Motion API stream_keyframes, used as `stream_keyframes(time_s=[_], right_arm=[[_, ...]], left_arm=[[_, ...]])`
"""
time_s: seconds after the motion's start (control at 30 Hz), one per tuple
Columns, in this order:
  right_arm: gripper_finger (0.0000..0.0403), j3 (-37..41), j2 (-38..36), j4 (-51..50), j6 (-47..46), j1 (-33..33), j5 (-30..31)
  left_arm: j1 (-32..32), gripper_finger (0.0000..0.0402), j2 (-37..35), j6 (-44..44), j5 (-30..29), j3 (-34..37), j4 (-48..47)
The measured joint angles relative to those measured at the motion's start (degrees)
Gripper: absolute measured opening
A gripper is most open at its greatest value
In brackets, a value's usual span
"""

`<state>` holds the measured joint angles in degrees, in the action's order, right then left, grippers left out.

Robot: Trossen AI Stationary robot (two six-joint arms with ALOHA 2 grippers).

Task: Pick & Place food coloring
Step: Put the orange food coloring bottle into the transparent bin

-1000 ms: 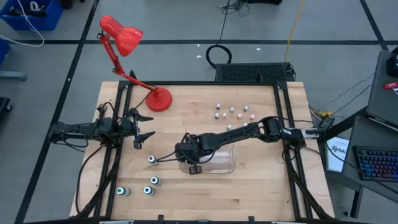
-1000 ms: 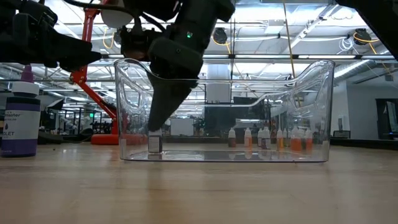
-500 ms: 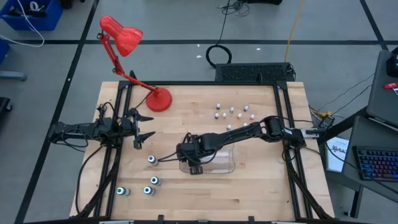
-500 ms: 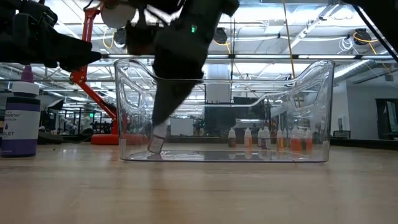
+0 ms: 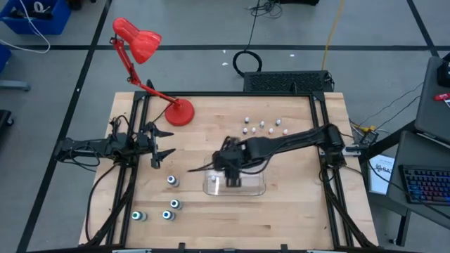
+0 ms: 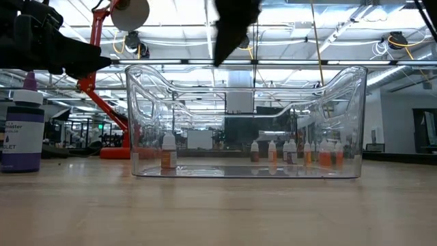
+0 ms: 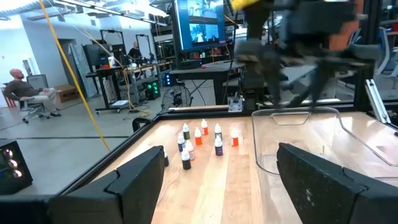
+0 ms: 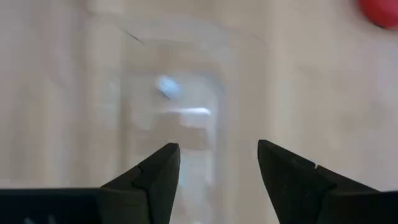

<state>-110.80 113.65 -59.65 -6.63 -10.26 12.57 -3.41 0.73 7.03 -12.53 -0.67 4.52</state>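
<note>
A small whitish food coloring bottle [image 6: 168, 154] stands upright on the floor of the clear plastic tray [image 6: 355, 123], near the tray's left end; it shows blurred in the right wrist view [image 8: 166, 87]. My right gripper [image 8: 217, 168] hangs open above that end of the tray [image 5: 256, 188], clear of the bottle. Several more small bottles [image 5: 261, 126] stand in a group on the table beyond the tray. Several larger teal-topped bottles [image 5: 171, 180] stand on the table at the near left. My left gripper [image 5: 167, 143] waits open at the left, touching nothing.
A red desk lamp [image 5: 179, 112] stands at the far left of the table. In the low view a large purple bottle [image 6: 20, 130] stands at the left. People and desks show in the room beyond the table [image 7: 25, 93].
My right gripper has opened and let go of the small bottle inside the tray, then risen clear and shifted a little toward the table's right edge. The bottle tipped as it was released and now stands upright on the tray floor.
</note>
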Motion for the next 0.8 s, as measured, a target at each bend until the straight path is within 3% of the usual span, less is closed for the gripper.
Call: stream_keyframes(time_s=[0.13, 0.37, 0.6, 0.67, 0.8], right_arm=[[0.0197, 6.4, -7.7, -4.8, -4.3, 0.0, 6.8], [0.0196, 29.2, -24.9, -3.5, -13.2, 1.9, 17.6], [0.0196, 48.8, -40.7, 6.7, -18.7, 12.0, 18.5], [0.0196, 52.0, -43.4, 9.1, -19.6, 16.2, 18.5], [0.0196, 55.6, -45.3, 9.4, -19.6, 24.8, 12.9]], left_arm=[[0.0, 0.0306, 0.0, 0.0, 0.0, 0.0, 0.0], [0.0, 0.0306, 0.0, 0.0, 0.0, 0.0, 0.0], [0.0, 0.0306, 0.0, 0.0, 0.0, 0.0, 0.0], [0.0, 0.0306, 0.0, 0.0, 0.0, 0.0, 0.0], [0.0, 0.0306, 0.0, 0.0, 0.0, 0.0, 0.0]])
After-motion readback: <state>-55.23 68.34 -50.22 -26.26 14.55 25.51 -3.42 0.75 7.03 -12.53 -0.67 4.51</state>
